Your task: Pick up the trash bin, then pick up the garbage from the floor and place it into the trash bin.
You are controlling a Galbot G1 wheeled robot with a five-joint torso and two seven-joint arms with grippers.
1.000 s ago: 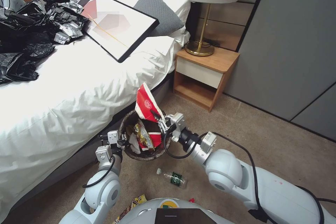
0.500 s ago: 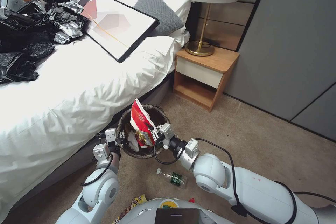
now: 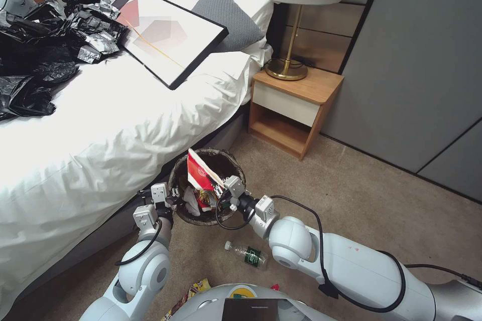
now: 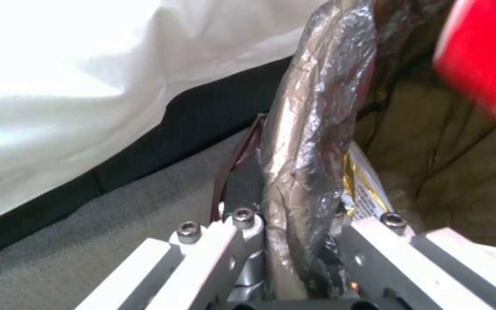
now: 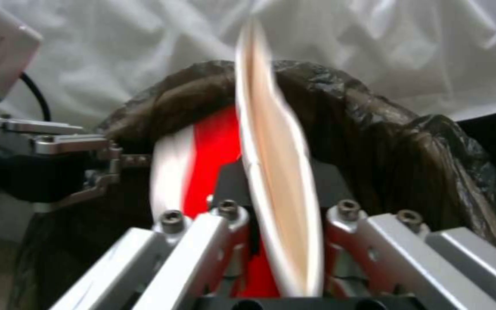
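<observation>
The flattened red-and-white paper cup (image 3: 199, 172) stands pinched edgewise in the right gripper (image 3: 224, 191), half inside the trash bin (image 3: 232, 164) beside the bed (image 3: 100, 125). The left gripper (image 3: 173, 199) clamps the bin's left rim, wrapped in crinkled brown-black liner. A clear, green-labelled bottle (image 3: 247, 255) lies on the carpet near the right arm.

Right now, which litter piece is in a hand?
The flattened red-and-white paper cup, pinched by the right hand over the trash bin; the green-labelled bottle lies on the carpet.
</observation>
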